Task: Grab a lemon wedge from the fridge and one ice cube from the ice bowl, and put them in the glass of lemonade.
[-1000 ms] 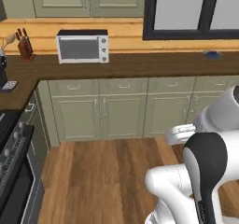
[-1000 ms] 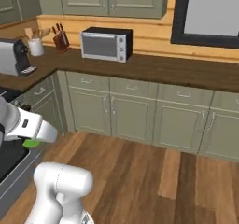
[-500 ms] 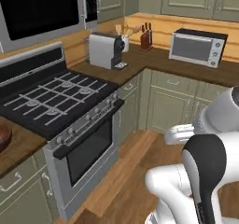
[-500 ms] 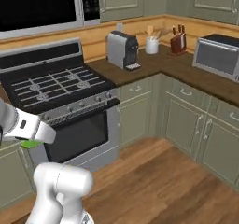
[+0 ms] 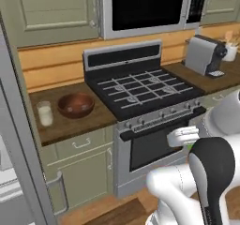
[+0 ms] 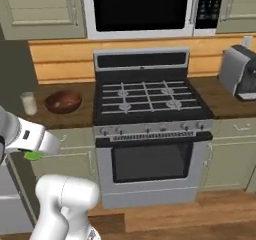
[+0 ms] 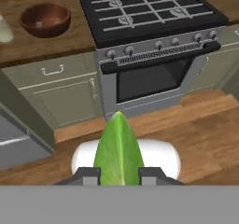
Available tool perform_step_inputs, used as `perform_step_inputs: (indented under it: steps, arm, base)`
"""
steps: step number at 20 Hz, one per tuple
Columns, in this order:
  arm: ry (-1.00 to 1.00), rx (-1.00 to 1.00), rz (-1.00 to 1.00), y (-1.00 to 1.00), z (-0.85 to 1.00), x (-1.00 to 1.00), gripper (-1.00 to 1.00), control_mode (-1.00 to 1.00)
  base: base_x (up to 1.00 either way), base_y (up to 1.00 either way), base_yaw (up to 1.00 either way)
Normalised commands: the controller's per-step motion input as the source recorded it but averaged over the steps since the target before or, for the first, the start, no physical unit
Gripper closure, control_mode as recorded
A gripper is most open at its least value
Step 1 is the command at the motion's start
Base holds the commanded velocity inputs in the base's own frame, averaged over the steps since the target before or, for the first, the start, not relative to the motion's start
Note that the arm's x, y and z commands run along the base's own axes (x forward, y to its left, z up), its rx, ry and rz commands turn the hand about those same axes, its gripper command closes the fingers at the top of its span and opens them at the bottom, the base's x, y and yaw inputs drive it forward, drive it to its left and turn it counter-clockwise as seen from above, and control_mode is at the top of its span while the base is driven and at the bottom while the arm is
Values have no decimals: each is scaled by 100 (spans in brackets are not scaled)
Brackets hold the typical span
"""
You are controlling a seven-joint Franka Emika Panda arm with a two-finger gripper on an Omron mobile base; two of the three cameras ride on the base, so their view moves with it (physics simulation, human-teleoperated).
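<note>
**Wedge in hand, worktop in sight**

While the base faces the stove, the far left of the left base view shows the grey edge of the fridge (image 5: 14, 125), standing right against the wooden worktop (image 5: 75, 123). On that worktop, nearest the fridge, stands the glass of lemonade (image 5: 45, 113), upright and pale; just beside it to the right sits the ice bowl (image 5: 76, 104), dark reddish-brown, close to the glass but seemingly not touching it. Keeping the two side by side makes sense: both remaining stops of the job lie within one reach.

Right of the bowl comes the black stove (image 5: 145, 90), with the microwave (image 5: 145, 6) above it and a grey coffee machine (image 5: 204, 55) on the worktop further right.

Low at the right of this view, the tool (image 5: 186, 137) is tucked close to the robot's body, well apart from the worktop, a carrying pose that likely guards the load while driving. In the hand view the tool is clenched on the lemon wedge (image 7: 118, 148), which rises bright green between the two dark fingertips (image 7: 88, 175). A sliver of the same green shows under the hand in the right base view.

Judging from this, the wedge is fetched and the drop into the glass is not yet done; the ice cube looks untouched.
</note>
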Motion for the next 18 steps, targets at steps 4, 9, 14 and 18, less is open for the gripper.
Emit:
perform_step_inputs:
  steps: [4,9,14,18]
  arm:
    - [0,0,0,0,0,0,100,100]
    - [0,0,0,0,0,0,100,100]
    - [0,0,0,0,0,0,100,100]
    - [0,0,0,0,0,0,100,100]
  base:
    - [100,0,43]
    - [99,21,37]
    - [79,4,41]
    - [20,21,47]
